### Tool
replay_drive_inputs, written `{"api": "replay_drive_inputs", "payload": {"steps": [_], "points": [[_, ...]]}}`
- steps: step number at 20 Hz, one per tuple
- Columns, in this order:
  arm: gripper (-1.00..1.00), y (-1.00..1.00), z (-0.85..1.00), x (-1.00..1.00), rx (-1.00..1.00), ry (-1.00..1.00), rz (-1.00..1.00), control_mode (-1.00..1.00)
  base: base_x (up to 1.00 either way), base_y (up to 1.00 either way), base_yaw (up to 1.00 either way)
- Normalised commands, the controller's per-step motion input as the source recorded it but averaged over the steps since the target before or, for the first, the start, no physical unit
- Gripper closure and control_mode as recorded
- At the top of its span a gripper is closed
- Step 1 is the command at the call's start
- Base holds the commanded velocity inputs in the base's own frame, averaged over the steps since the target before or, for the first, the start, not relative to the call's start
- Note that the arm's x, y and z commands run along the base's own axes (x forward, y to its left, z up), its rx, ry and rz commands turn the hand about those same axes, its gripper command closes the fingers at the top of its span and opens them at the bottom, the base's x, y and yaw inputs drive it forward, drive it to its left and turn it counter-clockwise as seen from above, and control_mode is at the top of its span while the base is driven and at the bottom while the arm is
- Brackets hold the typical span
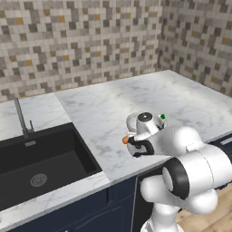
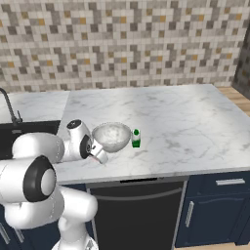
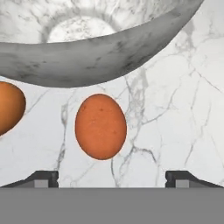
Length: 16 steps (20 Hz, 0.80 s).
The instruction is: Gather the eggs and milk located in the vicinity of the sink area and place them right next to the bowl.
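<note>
Gripper (image 3: 112,177) wide open, tips far apart, nothing held

One egg (image 3: 100,126) lying on white marble counter (image 3: 175,109) btwn the two tips but touching neither, just in front of them. 2nd egg (image 3: 8,107) to its left in hand view, cut by pic edge, apart from the 1st. Both right beside the bowl (image 3: 87,61); 1st egg just short of the rim, can't tell if touching

In left base view, a bit of orange egg (image 1: 125,140) peeking out by the hand, rest hidden by white arm. Arm also hiding most of bowl there

In right base view, bowl (image 2: 111,135) on counter near front edge, milk (image 2: 136,138) standing upright just beside it on the far side from the arm. Eggs hidden behind the hand here

Black sink (image 1: 41,167) set in counter well off to the left, round drain in its floor, thin dark tap (image 1: 20,118) standing behind it. Mosaic tile wall (image 1: 81,41) at back, dark blue cabinets (image 2: 215,210) under counter
</note>
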Motion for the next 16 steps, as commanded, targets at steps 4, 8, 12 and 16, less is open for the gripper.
{"api": "replay_drive_inputs", "payload": {"steps": [4,8,12,16], "points": [[-1.00,-0.07,0.68,-0.92,0.00,-0.03,0.00,-1.00,0.00,0.00,0.00],[-1.00,-0.35,1.00,-0.28,0.00,-0.05,0.05,-1.00,0.00,0.00,0.00],[-1.00,-0.44,0.99,-0.12,0.02,-0.01,0.26,-1.00,0.00,0.00,0.00],[-1.00,-0.34,0.84,-0.35,0.03,0.04,0.34,-1.00,0.00,0.00,0.00]]}}
